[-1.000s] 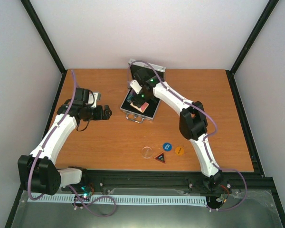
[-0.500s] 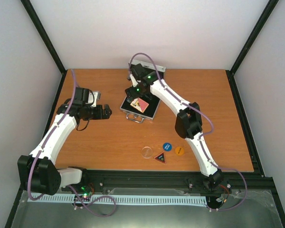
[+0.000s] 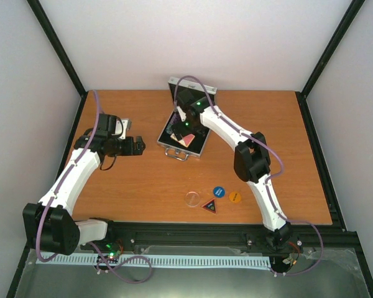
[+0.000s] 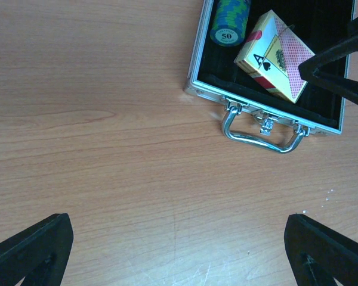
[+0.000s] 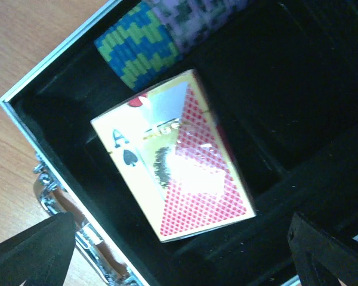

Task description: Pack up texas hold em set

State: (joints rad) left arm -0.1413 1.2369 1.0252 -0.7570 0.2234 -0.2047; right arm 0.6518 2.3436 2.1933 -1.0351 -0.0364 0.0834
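The silver case (image 3: 199,146) lies open at the table's back middle, its lid (image 3: 202,89) standing up behind. In the left wrist view the case (image 4: 194,68) holds a chip stack (image 4: 229,21) and the red-backed card deck (image 4: 274,56), with the handle (image 4: 262,132) facing me. My right gripper (image 3: 181,129) hovers open just above the deck (image 5: 179,158), which lies tilted on the black lining next to blue-green chips (image 5: 137,50) and purple chips (image 5: 197,12). My left gripper (image 3: 140,145) is open and empty over bare wood left of the case.
Near the front edge lie a clear round button (image 3: 191,198), a dark triangular button (image 3: 209,205), a blue round button (image 3: 219,191) and an orange round button (image 3: 235,197). Black frame posts and white walls enclose the table.
My right gripper drew back towards the lid, then came forward over the deck again. The deck stays in the case. My left arm has not moved.
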